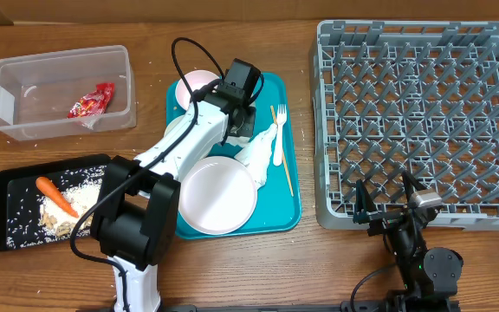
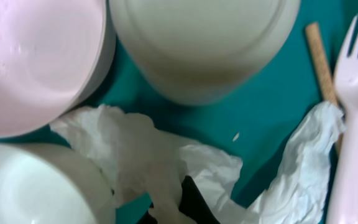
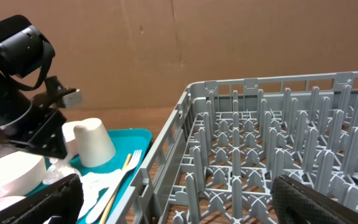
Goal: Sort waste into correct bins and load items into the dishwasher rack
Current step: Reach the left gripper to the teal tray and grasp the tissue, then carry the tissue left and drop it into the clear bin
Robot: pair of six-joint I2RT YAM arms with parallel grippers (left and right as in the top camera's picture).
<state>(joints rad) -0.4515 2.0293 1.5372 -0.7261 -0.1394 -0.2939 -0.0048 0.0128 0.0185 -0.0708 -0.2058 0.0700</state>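
Note:
My left gripper (image 1: 248, 134) reaches over the teal tray (image 1: 288, 201) and is shut on a crumpled white napkin (image 1: 255, 152). In the left wrist view the dark fingertips (image 2: 173, 210) pinch the napkin (image 2: 142, 149) between a pink bowl, a white bowl (image 2: 30, 62) and the cup (image 2: 204, 43). The fork (image 1: 278, 130) and wooden stick (image 1: 285, 172) lie at the tray's right. The large plate (image 1: 219, 198) sits at the tray's front. My right gripper (image 1: 388, 206) is open and empty at the front edge of the grey rack (image 1: 327, 130).
The clear tub (image 1: 59, 54) at the back left holds the red wrapper (image 1: 92, 100). The black tray (image 1: 7, 217) at the front left holds the carrot (image 1: 56, 196) and rice scraps (image 1: 83, 192). The right wrist view shows the cup (image 3: 95, 142) and rack pegs (image 3: 278, 149).

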